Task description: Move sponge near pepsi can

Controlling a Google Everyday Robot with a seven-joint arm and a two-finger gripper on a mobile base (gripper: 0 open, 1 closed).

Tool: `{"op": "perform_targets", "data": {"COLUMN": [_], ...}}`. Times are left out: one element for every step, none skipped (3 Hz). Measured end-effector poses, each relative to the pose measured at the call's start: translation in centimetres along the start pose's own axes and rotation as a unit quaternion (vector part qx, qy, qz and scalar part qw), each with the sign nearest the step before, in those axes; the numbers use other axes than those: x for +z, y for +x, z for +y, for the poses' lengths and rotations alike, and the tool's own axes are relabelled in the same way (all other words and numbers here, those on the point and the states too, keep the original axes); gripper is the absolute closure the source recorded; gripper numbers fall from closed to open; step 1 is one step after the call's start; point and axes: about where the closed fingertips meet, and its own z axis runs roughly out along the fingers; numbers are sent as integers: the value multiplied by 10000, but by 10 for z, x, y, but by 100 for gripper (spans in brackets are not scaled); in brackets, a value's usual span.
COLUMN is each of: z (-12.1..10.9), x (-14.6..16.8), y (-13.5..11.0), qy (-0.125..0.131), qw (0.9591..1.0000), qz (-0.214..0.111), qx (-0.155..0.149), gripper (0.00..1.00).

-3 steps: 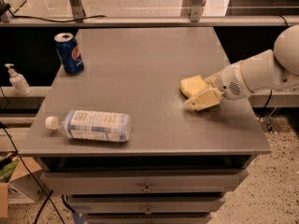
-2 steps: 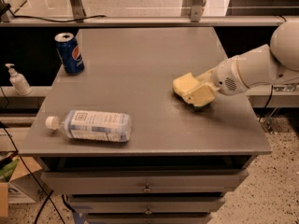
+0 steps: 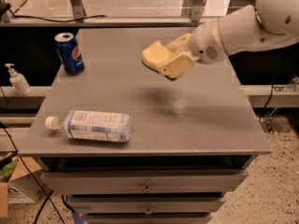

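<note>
The blue pepsi can (image 3: 69,53) stands upright at the far left of the grey table (image 3: 205,120). My cream gripper (image 3: 169,63) hangs above the table's middle, to the right of the can, on a white arm coming in from the upper right. It is shut on the pale yellow sponge (image 3: 153,54), which sticks out to the left of the fingers and is lifted off the surface. A shadow lies on the table below it.
A clear plastic bottle (image 3: 91,125) with a white cap lies on its side near the table's front left. A white pump bottle (image 3: 17,80) stands on a lower shelf left of the table. Drawers are below the front edge.
The gripper has lifted the sponge off the table and carried it left, toward the can. The can and the bottle have not moved.
</note>
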Motion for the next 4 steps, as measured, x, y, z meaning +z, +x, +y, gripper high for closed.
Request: {"op": "perform_targets", "data": {"z": [-3, -7, -13, -14], "x": [-5, 6, 48, 106], "y": [-8, -9, -36, -63], "qy": [54, 66, -64, -310], "qw": [9999, 9997, 9978, 9948], "qz": [-49, -227, -648, -890], "qx": [-86, -2, -154, -398], "gripper": [100, 100, 100, 100]}}
